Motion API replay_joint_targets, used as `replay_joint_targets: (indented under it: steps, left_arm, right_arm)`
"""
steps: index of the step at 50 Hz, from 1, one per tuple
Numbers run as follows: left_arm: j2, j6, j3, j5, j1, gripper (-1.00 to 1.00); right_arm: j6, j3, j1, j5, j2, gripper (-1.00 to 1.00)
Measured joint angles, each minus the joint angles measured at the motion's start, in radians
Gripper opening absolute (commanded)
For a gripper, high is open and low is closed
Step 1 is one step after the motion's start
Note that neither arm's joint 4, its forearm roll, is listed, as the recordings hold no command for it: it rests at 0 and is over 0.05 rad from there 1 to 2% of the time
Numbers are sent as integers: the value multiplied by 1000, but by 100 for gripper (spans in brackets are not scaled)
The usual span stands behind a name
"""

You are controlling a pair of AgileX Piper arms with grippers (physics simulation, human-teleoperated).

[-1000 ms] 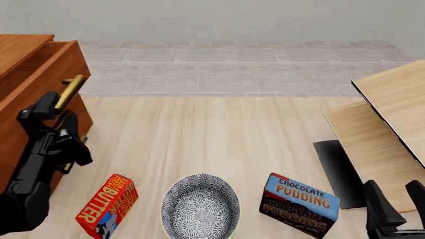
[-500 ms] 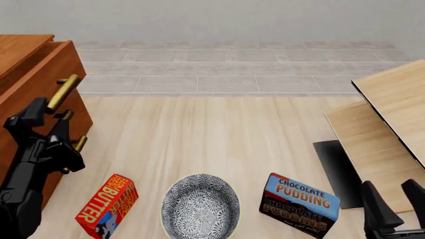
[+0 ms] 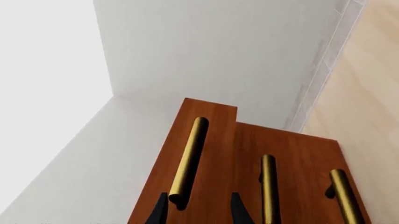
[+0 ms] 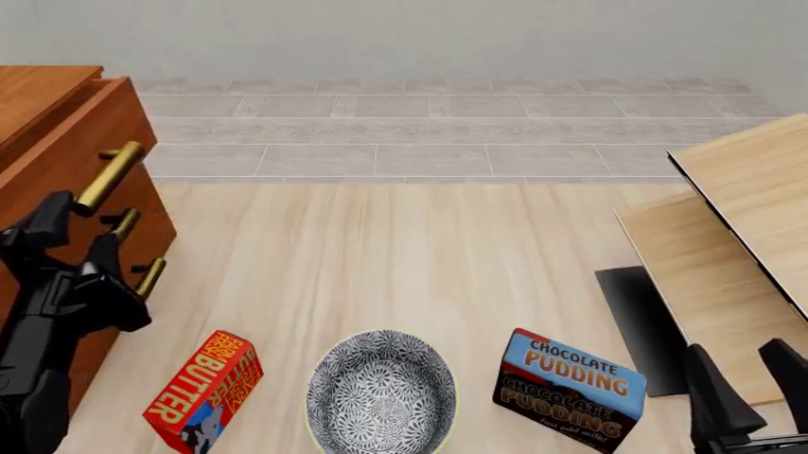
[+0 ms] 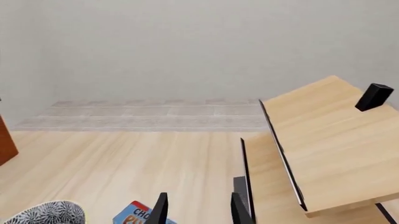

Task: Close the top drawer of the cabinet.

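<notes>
The reddish-brown cabinet [image 4: 38, 95] stands at the far left. Its top drawer [image 4: 79, 142] sticks out a little past the cabinet's flat top, and its brass bar handle [image 4: 108, 177] faces the table. My left gripper [image 4: 74, 236] is open and held at the near end of that handle. In the left wrist view the top drawer [image 3: 209, 121] stands slightly proud of the two lower drawers [image 3: 299, 154]. The near end of its handle [image 3: 188, 158] lies between my open left gripper's [image 3: 198, 212] fingers. My right gripper [image 4: 745, 383] is open and empty at the bottom right, and shows in its own view [image 5: 198, 210].
A butter box [image 4: 208, 388], a patterned bowl [image 4: 381, 388] and a chocolate pudding box [image 4: 569, 388] lie along the near edge. Pale wood panels [image 4: 745, 208] and a dark mat [image 4: 638, 322] are at the right, close to my right gripper.
My left gripper has moved left toward the cabinet, and the top drawer has slid further in. The right gripper has shifted slightly left.
</notes>
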Motion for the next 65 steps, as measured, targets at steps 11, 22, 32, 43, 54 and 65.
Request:
replay_joint_targets:
  steps: [11, 22, 32, 43, 54, 65]
  left_arm:
    - [2, 1, -1, -1, 14, 100]
    - [6, -1, -5, -1, 26, 100]
    - [9, -5, -8, -1, 38, 100]
    - [12, -12, -11, 0, 53, 100]
    - [12, -16, -12, 0, 64, 100]
    - [10, -17, -10, 1, 76, 100]
  right_arm:
    - [2, 0, 9, 1, 0, 100]
    - [2, 4, 12, -3, 0, 100]
    - [6, 16, 14, -8, 0, 100]
    - [11, 27, 20, -6, 0, 100]
    - [11, 32, 24, -9, 0, 100]
    - [11, 34, 26, -12, 0, 100]
